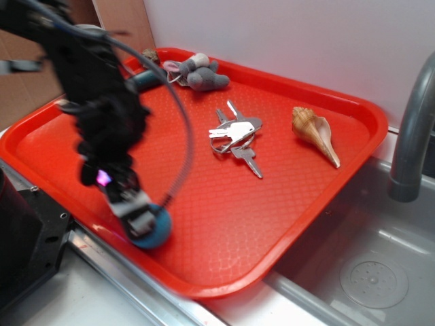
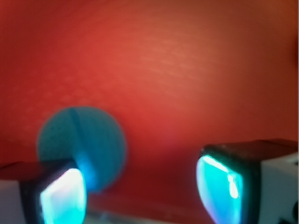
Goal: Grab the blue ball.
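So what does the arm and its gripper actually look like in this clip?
The arm is black and blocky, with a grey cable looping down its side and a small purple light near the wrist. The gripper has two white-bodied fingers with black-edged pads that glow cyan in the wrist view.

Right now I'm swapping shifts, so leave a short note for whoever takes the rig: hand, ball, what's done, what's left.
Hand: open, low over the tray's near edge.
Ball: on the tray, at the left-hand finger in the wrist view, off-centre in the gap, not gripped.
Done: approach.
Left: centre the hand on the ball, close, lift.
Keys, shell and plush toy lie farther back, clear of the hand.
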`<action>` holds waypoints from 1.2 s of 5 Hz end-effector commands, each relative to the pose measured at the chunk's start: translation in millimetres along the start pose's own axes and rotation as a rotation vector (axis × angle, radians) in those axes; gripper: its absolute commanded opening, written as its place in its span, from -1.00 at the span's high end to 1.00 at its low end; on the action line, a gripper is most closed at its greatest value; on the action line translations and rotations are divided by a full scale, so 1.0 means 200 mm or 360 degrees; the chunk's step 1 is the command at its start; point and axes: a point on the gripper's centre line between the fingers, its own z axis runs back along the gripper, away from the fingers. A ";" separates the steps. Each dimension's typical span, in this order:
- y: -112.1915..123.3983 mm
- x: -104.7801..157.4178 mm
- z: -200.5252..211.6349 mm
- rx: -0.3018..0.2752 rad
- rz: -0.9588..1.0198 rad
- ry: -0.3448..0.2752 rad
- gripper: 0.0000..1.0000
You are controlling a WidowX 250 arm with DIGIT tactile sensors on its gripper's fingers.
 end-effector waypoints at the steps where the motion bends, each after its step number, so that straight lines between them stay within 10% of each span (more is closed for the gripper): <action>1: -0.10 -0.08 0.00 -0.0036 -0.0253 -0.0032 -1.00; 4: -0.05 0.09 -0.04 -0.0072 -0.0203 0.0012 -1.00; 5: -0.05 0.18 -0.06 -0.0091 -0.0183 0.0038 1.00; 6: 0.03 0.36 -0.10 -0.0088 -0.0182 0.0035 1.00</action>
